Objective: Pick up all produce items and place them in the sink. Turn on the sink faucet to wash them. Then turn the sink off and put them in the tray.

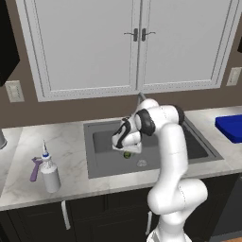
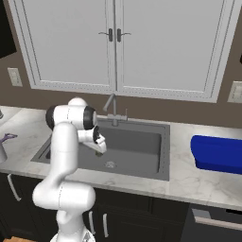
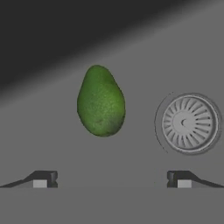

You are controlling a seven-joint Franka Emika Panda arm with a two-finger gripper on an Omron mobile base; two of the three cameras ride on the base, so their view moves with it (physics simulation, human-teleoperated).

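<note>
A green, pear-shaped produce item [image 3: 101, 101] lies on the floor of the dark grey sink [image 3: 144, 61], with the round silver drain [image 3: 189, 124] beside it. My gripper [image 3: 112, 179] hangs open just above the fruit, its two fingertips wide apart and nothing between them. From the left base view the gripper [image 1: 126, 145] reaches down into the sink [image 1: 97, 175] over the fruit [image 1: 126, 154]. The sink faucet [image 2: 112, 111] rises at the back rim of the basin. The bright blue tray [image 2: 217, 153] sits on the counter to the right of the sink.
A white spray bottle [image 1: 49, 172] and a purple tool [image 1: 35, 168] stand on the marble counter left of the sink. White cabinets [image 1: 137, 42] hang above. The arm's elbow [image 1: 160, 118] sits over the basin's middle.
</note>
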